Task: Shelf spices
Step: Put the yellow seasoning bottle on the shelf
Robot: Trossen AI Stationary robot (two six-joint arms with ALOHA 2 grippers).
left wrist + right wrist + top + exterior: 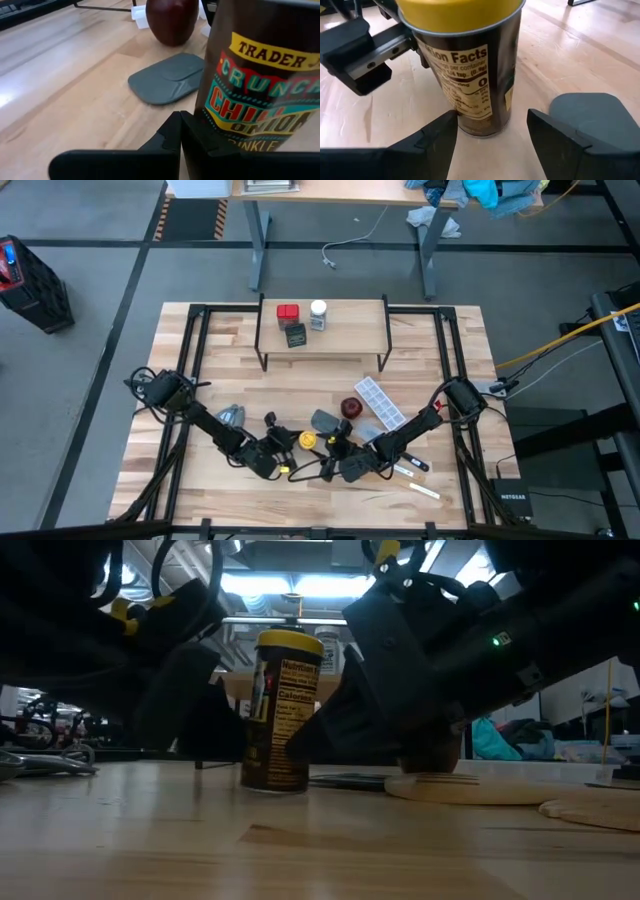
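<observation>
My right pincer (490, 132) stood wide, its two fingers (427, 142) on either side of the base of the yellow-lidded jar (465, 65) without pressing it, as far as I could tell. The jar stood upright on the worktop (420, 340), near its middle, between my two arms. My left pincer (180, 132) was fully closed, its fingertips together just beside the jar on the opposite side, holding nothing.

Close by the jar lay a grey measuring spoon (167, 80), flat on the wood, and past it sat a small dark red apple (171, 20). From above I saw a white tray with small compartments (380, 402) lying at an angle near the right arm, and another grey spoon (230, 416) beside the left arm.

Further back, the shelf (350, 330) stood across the rear of the worktop. On its top board I saw the red tin (288, 313), the dark tin (295, 334) just in front of it, and the white-capped jar (318, 314) beside them, all three close together left of centre.
</observation>
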